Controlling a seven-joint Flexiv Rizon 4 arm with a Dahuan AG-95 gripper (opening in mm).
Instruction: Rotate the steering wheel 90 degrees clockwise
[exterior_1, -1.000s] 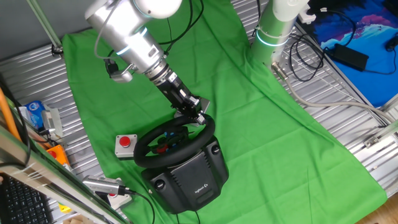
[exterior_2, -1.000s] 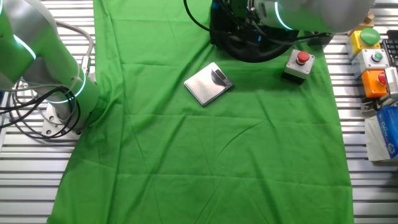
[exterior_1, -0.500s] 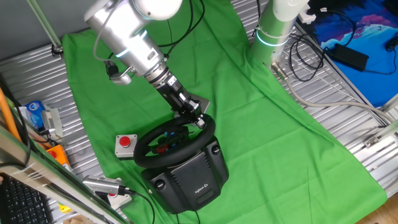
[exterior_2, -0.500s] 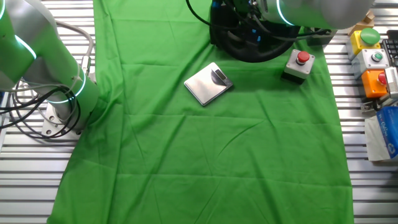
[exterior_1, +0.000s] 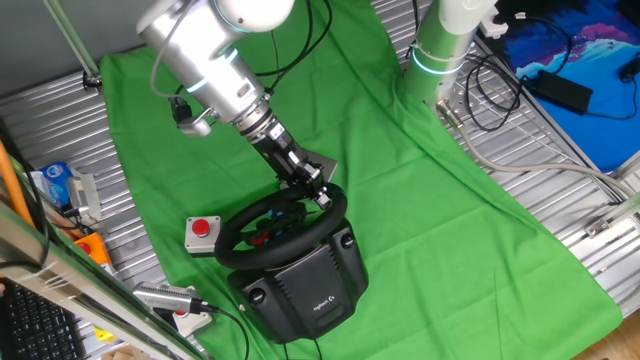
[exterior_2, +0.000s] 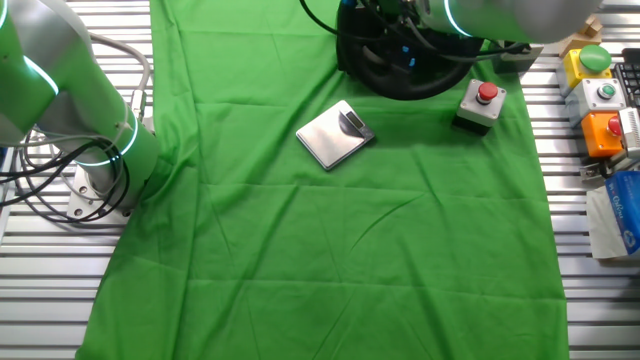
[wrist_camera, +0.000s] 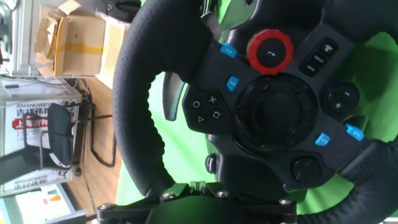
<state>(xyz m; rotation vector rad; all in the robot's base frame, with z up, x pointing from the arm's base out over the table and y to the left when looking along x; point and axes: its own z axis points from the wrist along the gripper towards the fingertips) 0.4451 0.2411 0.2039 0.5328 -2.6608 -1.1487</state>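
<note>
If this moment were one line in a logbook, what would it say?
phase: turning | gripper: at far rim of steering wheel | grip: unclear | red-button box: beside wheel

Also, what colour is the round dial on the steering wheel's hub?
Red, with a black centre; the hand view shows it best.

The steering wheel (wrist_camera: 261, 112) fills the frame, its thick black rim (wrist_camera: 146, 99) left of a hub with blue buttons (wrist_camera: 232, 83) and a red dial (wrist_camera: 270, 53).

Robot lab: alu-slat bench (exterior_1: 560, 200), green cloth (exterior_2: 330, 240).
</note>
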